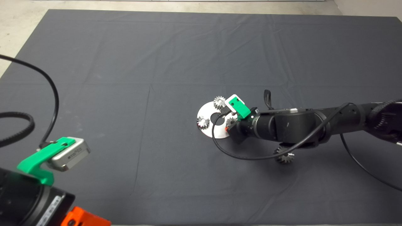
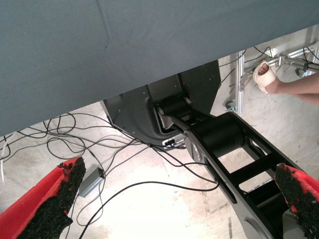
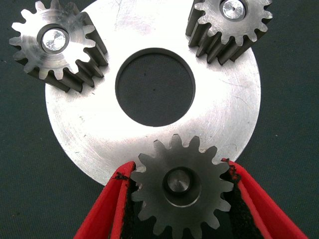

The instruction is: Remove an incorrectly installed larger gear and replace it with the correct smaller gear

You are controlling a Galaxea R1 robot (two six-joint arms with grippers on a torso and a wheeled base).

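On the round steel plate (image 3: 234, 114) near mid-worktop, my right end effector (image 3: 180, 199) has its red fingers (image 3: 107, 211) pinched on the toothed rim of the smaller gear (image 3: 180, 183), which sits over a peg at the plate's edge. Two brighter silver gears (image 3: 56, 44) (image 3: 230, 22) sit on their own pegs across the plate's centre hole.

The larger gear (image 1: 284, 156) lies on the dark mat (image 1: 157, 62), off the plate, partly under my right forearm.

Handling, as I judge it: the smaller gear is solid metal, dense for its bulk, rigid, not fragile. Flanks look smooth and probably slick; the tooth tips give the black pads something to bite. Best hold is across the rim on opposite teeth, as now, with the bore and peg left uncovered. A tilted gear could bind on the peg, so I'd keep it level.

My left end effector (image 2: 174, 209) is parked at the lower left edge off the mat, fingers spread wide with nothing between them; its camera shows floor cables and a person's foot (image 2: 264, 77).
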